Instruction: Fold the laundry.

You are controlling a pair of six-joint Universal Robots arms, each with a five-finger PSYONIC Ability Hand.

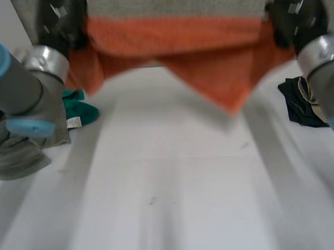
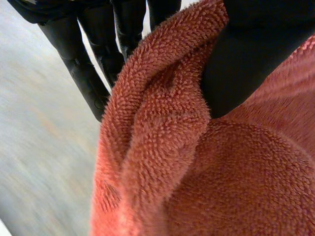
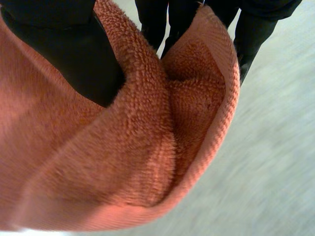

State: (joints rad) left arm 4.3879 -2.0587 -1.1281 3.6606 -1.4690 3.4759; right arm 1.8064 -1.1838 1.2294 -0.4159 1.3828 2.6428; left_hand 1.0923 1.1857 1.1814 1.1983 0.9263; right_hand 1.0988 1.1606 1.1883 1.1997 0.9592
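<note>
Above the white table [image 1: 176, 207], an orange towel [image 1: 208, 51] hangs clear of the surface, stretched between both hands along its upper edge, with a loose corner drooping to a point below the middle.

Left hand [image 1: 60, 24]: at the towel's upper corner on its own side. The left wrist view shows the thumb [image 2: 246, 69] bearing on the near face of the cloth and the straight fingers [image 2: 91, 83] on the far side of a bunched fold. The cloth is pinched between them.

Right hand [image 1: 298, 17]: at the opposite upper corner. The right wrist view shows the same pinch, with the thumb [image 3: 74, 64] on the near face and the fingers [image 3: 246, 44] behind the hemmed edge.

Labels: a small white tag [image 1: 73, 123] sits on a teal cloth [image 1: 18, 156] at the table's left side. Its writing cannot be read.

The head view gives the towel's full spread and the other laundry: a teal cloth [image 1: 80, 109] just beside the grey garment, and a dark garment [image 1: 299, 105] at the table's right. The wrist views give the grip itself and the looped terry pile.
</note>
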